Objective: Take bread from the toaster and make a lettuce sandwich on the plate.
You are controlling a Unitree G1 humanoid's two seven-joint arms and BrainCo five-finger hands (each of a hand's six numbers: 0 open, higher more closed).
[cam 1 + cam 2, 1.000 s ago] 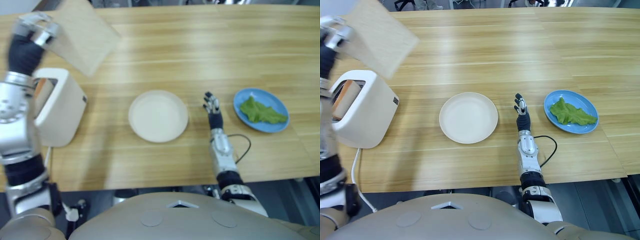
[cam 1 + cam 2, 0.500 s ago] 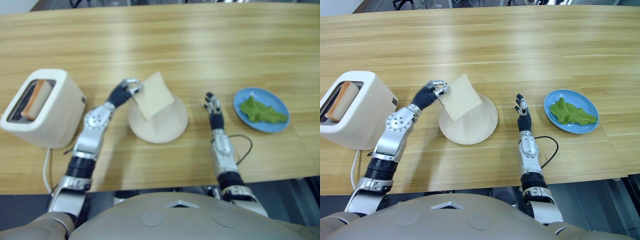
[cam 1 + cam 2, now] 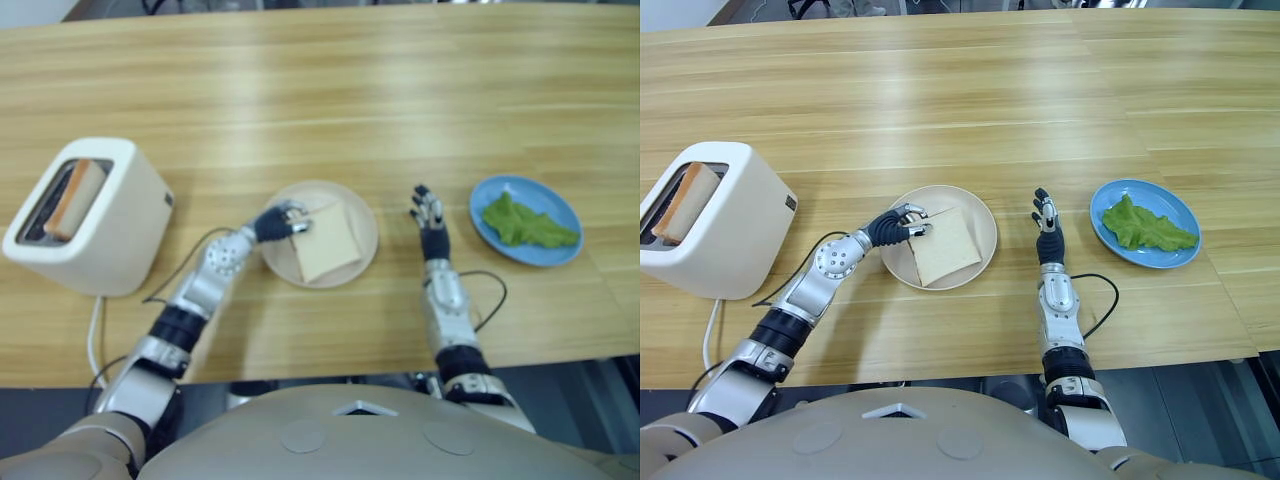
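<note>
We see the square slice of pale bread (image 3: 948, 248) lying flat on the round cream plate (image 3: 950, 196). The left hand (image 3: 892, 227) lies low at its left corner, fingers (image 3: 918, 229) curled, pinching it. The right hand (image 3: 1047, 226) hovers over the wooden counter (image 3: 940, 100), fingers straight and pressed together, between that plate and a blue plate (image 3: 1170, 205) of green lettuce (image 3: 1143, 227). A second slice (image 3: 685, 203) stands in the white toaster (image 3: 735, 240).

L hand (image 3: 902, 224) curled on corner of bread slice (image 3: 945, 247) lying on cream plate (image 3: 950, 197). Toaster (image 3: 735, 240) at far L holds 2nd slice (image 3: 685, 203). R hand (image 3: 1047, 225), fingers straight, betw. cream plate & lettuce (image 3: 1143, 227) on blue plate (image 3: 1168, 203).
</note>
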